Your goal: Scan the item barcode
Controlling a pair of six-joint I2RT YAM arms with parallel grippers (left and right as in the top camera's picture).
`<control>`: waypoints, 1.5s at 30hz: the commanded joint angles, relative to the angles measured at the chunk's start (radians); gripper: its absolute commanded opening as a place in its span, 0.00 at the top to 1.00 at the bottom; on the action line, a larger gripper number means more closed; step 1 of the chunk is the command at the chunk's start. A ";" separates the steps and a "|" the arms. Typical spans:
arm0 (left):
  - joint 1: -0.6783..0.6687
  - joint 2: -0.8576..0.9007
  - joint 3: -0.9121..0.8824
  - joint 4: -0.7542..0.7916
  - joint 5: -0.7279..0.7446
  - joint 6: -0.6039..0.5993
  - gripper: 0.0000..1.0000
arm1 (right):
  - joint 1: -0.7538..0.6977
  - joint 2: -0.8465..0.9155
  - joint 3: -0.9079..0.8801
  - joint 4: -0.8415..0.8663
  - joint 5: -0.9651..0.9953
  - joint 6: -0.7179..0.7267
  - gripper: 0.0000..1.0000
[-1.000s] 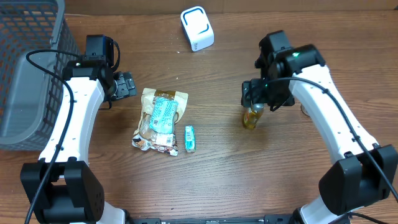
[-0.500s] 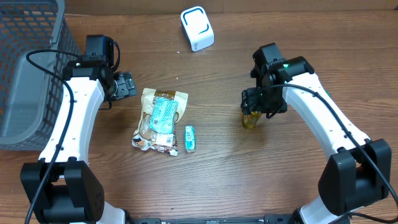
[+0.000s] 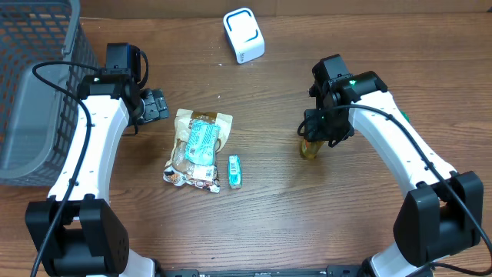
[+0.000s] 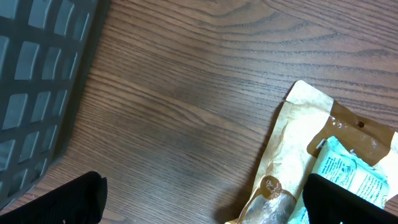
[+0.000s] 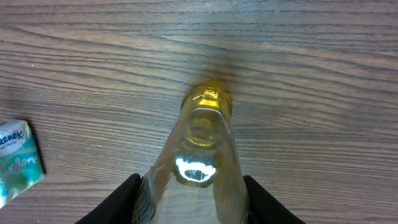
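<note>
Just changed: right gripper (image 3: 315, 131) drawn in from wide around the bottle (image 3: 310, 146), after settling lower over it.
Right gripper now: narrowed onto the bottle, fingers (image 5: 127, 199) against both clear sides; apparently a grip just being taken, firmness hard to judge.
Left gripper (image 3: 154, 105): spread fully, holding nothing, at the left near the basket (image 3: 31, 77).
Bottle position: on the table right of centre, standing upright, gold end away from the wrist camera; well apart from the scanner (image 3: 244, 35) at the far middle.
Meaning for the task: pickup not yet secured; lifting and presenting the barcode to the scanner not yet done.
Writing: "eenex" legible on the tissue pack (image 5: 15, 158), left of the bottle; print on the snack bag (image 3: 196, 146) too small to read; no barcode visible on the bottle.
</note>
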 commanded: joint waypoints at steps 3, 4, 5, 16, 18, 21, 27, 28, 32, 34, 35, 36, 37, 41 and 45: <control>-0.001 -0.004 0.014 0.002 -0.003 0.019 0.00 | 0.004 -0.010 -0.006 0.013 -0.071 0.036 0.59; -0.001 -0.004 0.014 0.002 -0.003 0.019 0.00 | 0.004 -0.010 -0.006 0.019 -0.086 0.061 0.60; -0.001 -0.004 0.014 0.002 -0.003 0.019 0.00 | 0.004 -0.010 -0.006 0.026 -0.103 0.085 0.62; -0.001 -0.004 0.014 0.002 -0.003 0.019 0.01 | 0.042 -0.010 -0.006 0.072 -0.095 0.109 0.65; -0.001 -0.004 0.014 0.002 -0.003 0.019 0.00 | 0.059 -0.010 -0.006 0.074 -0.079 0.109 0.65; -0.001 -0.004 0.014 0.002 -0.003 0.019 0.01 | 0.085 -0.010 -0.006 0.074 -0.079 0.109 0.65; -0.001 -0.004 0.014 0.002 -0.003 0.019 0.01 | 0.132 -0.010 -0.006 0.092 -0.056 0.110 0.65; -0.001 -0.004 0.014 0.002 -0.003 0.019 0.01 | 0.138 -0.010 -0.006 0.092 -0.053 0.110 0.65; -0.001 -0.004 0.014 0.002 -0.003 0.019 0.01 | 0.143 -0.010 -0.007 0.092 -0.053 0.120 0.64; -0.001 -0.004 0.014 0.002 -0.003 0.019 0.01 | 0.143 -0.010 -0.008 0.092 -0.053 0.128 0.64; -0.001 -0.004 0.014 0.002 -0.003 0.019 0.00 | 0.143 -0.010 -0.008 0.093 -0.053 0.132 0.63; -0.001 -0.004 0.014 0.002 -0.003 0.019 0.00 | 0.143 -0.010 -0.008 0.093 -0.052 0.132 0.61; -0.001 -0.004 0.014 0.002 -0.003 0.019 0.00 | 0.143 -0.010 -0.008 0.093 -0.052 0.132 0.59; -0.001 -0.004 0.014 0.002 -0.003 0.019 0.00 | 0.143 -0.010 -0.008 0.096 -0.052 0.132 0.50; -0.001 -0.004 0.014 0.002 -0.003 0.019 0.00 | 0.143 -0.010 -0.008 0.096 -0.053 0.132 0.34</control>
